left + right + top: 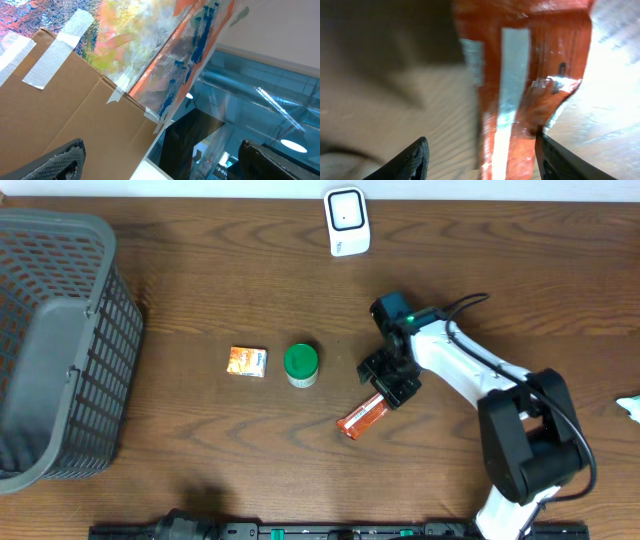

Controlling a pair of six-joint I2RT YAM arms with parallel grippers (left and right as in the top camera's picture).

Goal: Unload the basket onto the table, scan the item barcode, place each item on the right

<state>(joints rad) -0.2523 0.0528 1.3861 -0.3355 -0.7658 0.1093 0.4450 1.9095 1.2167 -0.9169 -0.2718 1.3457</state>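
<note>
An orange-red packet (pixel 362 416) lies flat on the wooden table, right of centre. My right gripper (pixel 392 385) is down over its right end. In the right wrist view the packet (pixel 520 90) lies between the jaws of the right gripper (pixel 482 160); the right finger (pixel 560 160) touches its edge, while bare table shows between it and the left finger (pixel 410 162). The white barcode scanner (pixel 347 220) stands at the table's back edge. My left gripper (pixel 160 162) is wide open on nothing, facing a cardboard box (pixel 75 110) off the table.
A green-lidded jar (pixel 301 365) and a small orange box (pixel 247 361) sit left of the packet. A dark mesh basket (pixel 60 350) takes up the table's left end. A white object (pixel 630 408) shows at the right edge.
</note>
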